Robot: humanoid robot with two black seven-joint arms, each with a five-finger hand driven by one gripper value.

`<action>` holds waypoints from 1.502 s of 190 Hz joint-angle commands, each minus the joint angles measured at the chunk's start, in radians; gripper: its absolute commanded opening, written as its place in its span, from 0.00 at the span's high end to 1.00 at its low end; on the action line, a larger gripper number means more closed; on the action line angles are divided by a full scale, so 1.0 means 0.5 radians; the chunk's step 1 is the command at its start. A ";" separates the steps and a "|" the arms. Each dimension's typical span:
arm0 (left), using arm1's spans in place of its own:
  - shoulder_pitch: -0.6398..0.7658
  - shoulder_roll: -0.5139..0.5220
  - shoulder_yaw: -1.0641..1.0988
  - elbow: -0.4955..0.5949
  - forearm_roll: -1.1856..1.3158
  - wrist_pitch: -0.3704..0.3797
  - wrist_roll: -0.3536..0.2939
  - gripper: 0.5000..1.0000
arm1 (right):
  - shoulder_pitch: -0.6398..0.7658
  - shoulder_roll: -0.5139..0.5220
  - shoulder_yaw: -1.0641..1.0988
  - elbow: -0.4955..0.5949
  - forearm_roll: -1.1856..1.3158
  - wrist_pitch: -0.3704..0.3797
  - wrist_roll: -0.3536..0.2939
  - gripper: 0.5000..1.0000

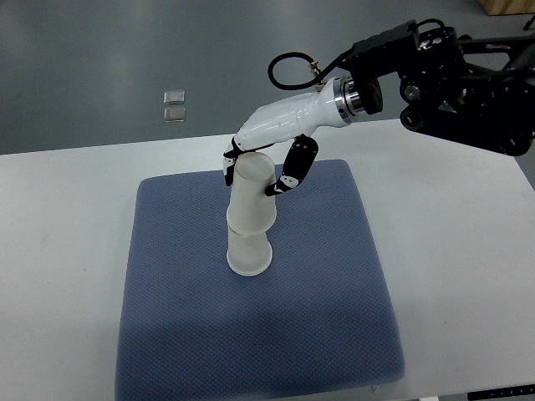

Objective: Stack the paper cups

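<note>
The right hand [255, 167] comes in from the far right, and its fingers wrap around the top of the upper paper cup [252, 199]. A black finger shows on each side of the cup, so it is holding it, not just touching it. That cup is upside down and sits over the lower paper cup [249, 255], which is upside down too, with its wide rim flat on the blue mat [334, 317]. The two cups stand near the middle of the mat, a bit to the far side.

The top cup leans a little, so I think it is not pushed all the way down yet. The hand grips up high, likely so it can press straight down. The mat rests on a white table [58, 251]. The left arm is not to be seen.
</note>
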 commanded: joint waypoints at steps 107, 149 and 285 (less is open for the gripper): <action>0.000 0.000 0.000 0.000 0.000 0.000 0.000 0.00 | -0.128 0.086 -0.002 -0.101 -0.048 -0.001 -0.026 0.73; 0.000 0.000 0.000 0.000 0.000 0.000 0.000 0.00 | -0.153 0.077 0.001 -0.098 -0.021 -0.062 -0.023 0.45; 0.000 0.000 0.000 0.000 0.000 0.000 0.000 0.00 | -0.162 0.056 0.007 -0.113 0.001 -0.071 -0.023 0.23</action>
